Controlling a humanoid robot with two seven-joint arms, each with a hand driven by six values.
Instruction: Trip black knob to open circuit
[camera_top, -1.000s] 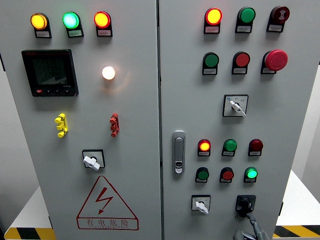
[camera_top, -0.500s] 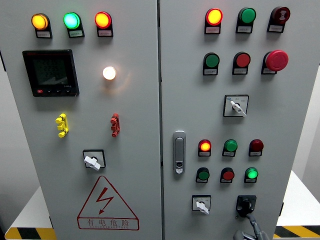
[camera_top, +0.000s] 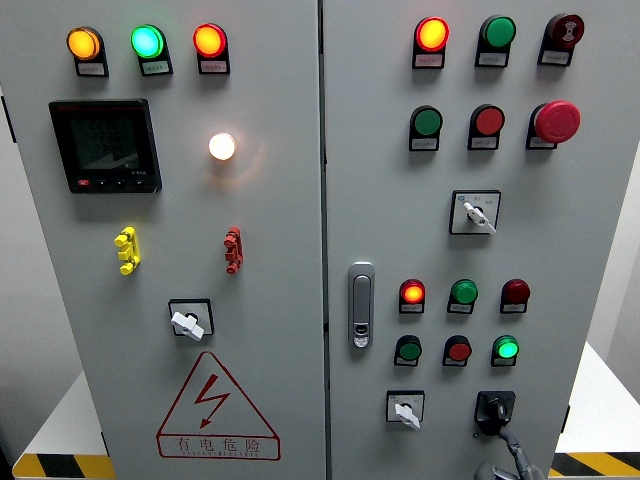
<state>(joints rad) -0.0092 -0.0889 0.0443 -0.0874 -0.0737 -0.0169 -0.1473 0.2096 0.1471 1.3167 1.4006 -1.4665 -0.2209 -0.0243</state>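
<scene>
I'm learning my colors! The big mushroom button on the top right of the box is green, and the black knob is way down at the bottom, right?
Almost. The head view shows the mushroom button is red, not green. The black knob is indeed at the bottom.

You've only got one view here, the head camera, so nothing overlaps with a second one. It's looking pretty much straight-on at the tall grey metal electrical cabinet (camera_top: 280, 300), close enough that its two door panels fill nearly your whole frame. The top edge is cropped, and slivers of pale wall show either side.
</scene>
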